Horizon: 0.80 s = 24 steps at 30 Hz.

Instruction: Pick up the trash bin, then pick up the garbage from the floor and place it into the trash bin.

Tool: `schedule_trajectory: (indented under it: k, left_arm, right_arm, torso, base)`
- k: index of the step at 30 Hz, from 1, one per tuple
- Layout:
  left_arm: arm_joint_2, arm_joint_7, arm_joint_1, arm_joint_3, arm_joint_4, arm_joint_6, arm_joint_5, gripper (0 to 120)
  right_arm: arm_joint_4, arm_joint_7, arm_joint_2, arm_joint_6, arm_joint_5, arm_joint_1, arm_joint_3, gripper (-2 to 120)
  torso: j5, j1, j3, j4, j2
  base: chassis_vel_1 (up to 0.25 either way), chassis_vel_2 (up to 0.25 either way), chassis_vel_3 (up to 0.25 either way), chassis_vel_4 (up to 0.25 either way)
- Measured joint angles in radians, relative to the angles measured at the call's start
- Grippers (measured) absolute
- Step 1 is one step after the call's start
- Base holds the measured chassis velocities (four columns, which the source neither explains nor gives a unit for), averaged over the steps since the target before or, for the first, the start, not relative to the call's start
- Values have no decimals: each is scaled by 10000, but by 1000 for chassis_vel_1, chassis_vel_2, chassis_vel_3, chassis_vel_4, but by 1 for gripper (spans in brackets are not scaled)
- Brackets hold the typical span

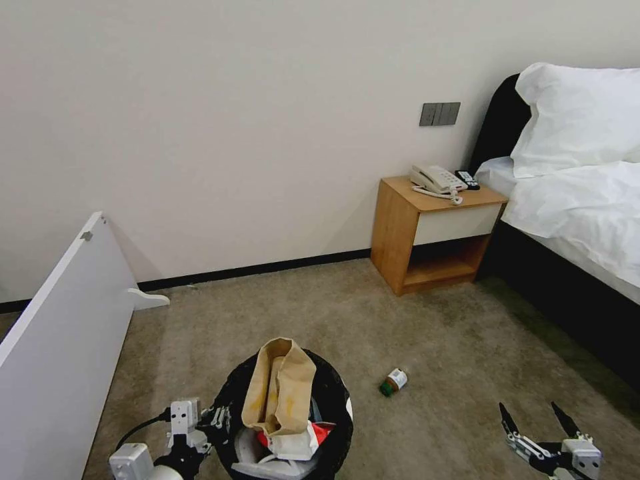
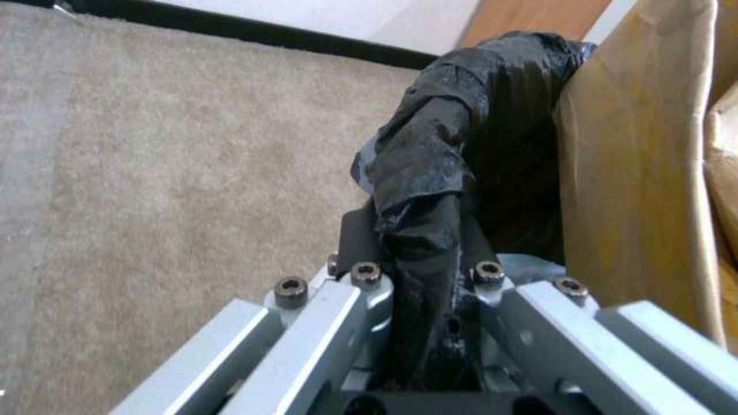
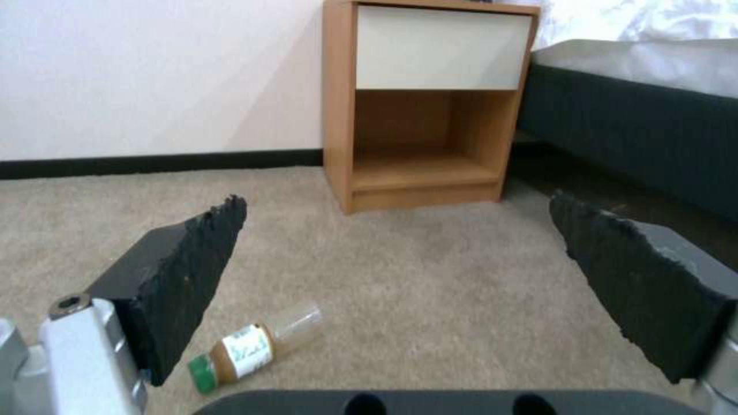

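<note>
The trash bin [image 1: 333, 400], lined with a crinkled black bag, hangs low in front of me, and my left gripper [image 1: 217, 420] is shut on its rim. The left wrist view shows black bag plastic [image 2: 430, 190] pinched between the fingers. A torn brown paper bag [image 1: 280, 383] sticks out of the bin above white and red litter. One piece of garbage, a small green-capped bottle [image 1: 393, 382], lies on the carpet right of the bin. My right gripper [image 1: 533, 417] hovers open farther right; the bottle [image 3: 246, 351] lies on its side near one of its fingers [image 3: 181, 276].
A wooden nightstand [image 1: 433, 233] with a phone stands against the wall, beside a dark-framed bed [image 1: 573, 220] with white linen on the right. A white board [image 1: 60, 333] leans at the left. Open carpet lies between the bin and the nightstand.
</note>
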Motion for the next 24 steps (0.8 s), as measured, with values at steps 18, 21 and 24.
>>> schedule_trajectory:
  k: [18, 21, 24]
  left_arm:
    - [-30, 3, 18, 17, -44, -4, 10, 4]
    - [-33, 3, 17, 22, -49, -3, 14, 4]
    - [-34, 3, 30, 21, -62, -4, 17, 4]
  right_arm:
    - [-25, -32, -14, 88, -29, 61, -14, 100]
    - [-23, -32, -16, 93, -15, 66, -11, 100]
    - [-22, -37, -17, 99, -9, 67, -9, 100]
  torso:
    - [1, -1, -1, -1, 0]
    - [1, 0, -1, 0, 0]
    - [1, 0, -1, 0, 0]
  base:
    - [-113, 113, 121, -111]
    - [-114, 124, 112, -109]
    - [-109, 114, 111, -110]
